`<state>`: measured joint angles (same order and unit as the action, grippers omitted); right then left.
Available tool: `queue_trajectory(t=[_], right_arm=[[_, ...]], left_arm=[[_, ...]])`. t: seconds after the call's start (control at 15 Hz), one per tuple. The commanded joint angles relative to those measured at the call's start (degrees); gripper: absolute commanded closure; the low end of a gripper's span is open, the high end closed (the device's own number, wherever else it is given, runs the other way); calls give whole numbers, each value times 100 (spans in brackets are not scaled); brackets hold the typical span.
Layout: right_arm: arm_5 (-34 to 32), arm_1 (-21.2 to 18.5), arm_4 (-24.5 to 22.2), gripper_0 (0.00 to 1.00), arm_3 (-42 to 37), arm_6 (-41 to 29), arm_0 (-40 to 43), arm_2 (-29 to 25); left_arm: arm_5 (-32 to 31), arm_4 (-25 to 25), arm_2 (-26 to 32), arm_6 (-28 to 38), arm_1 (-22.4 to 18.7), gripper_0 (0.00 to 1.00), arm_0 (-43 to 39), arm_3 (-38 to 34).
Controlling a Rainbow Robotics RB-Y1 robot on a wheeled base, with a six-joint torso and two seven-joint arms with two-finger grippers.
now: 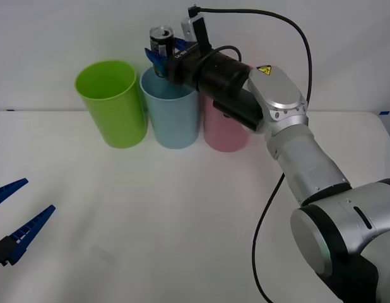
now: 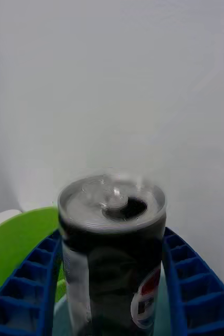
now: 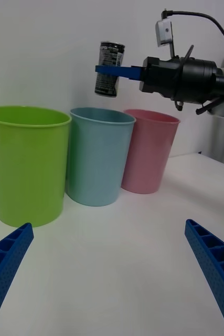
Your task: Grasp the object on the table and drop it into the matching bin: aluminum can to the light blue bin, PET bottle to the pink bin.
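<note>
The aluminum can, dark-labelled with a shiny pull-tab top, hangs upright in the air with my right gripper opening around it. It is directly above the light blue bin; the left wrist view shows the can clear of the bin's rim. The pink bin stands just to the right, partly behind my right arm. My left gripper is open well above the white table at the near left, its blue fingers spread wide.
A lime green bin stands to the left of the light blue one, the three in a row near the table's back edge by a white wall. A black cable loops above my right arm.
</note>
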<state>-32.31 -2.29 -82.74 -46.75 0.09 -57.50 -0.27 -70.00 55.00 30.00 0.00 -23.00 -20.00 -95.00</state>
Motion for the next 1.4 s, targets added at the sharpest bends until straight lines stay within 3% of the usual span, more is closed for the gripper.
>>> queue_trajectory(t=[0.07, 0.67, 0.8, 1.4], right_arm=[[-3, -26, 3, 0, -1, 87, 2, 0], [-328, -308, 364, 0, -97, 202, 213, 53], [-346, -501, 619, 0, -335, 140, 406, 326], [-328, -1837, 1445, 0, -3068, -185, 2304, 1152]], left_arm=[[0, 0, 0, 0, 0, 0, 0, 0], [0, 0, 0, 0, 0, 0, 0, 0], [0, 0, 0, 0, 0, 0, 0, 0], [0, 0, 0, 0, 0, 0, 0, 0]])
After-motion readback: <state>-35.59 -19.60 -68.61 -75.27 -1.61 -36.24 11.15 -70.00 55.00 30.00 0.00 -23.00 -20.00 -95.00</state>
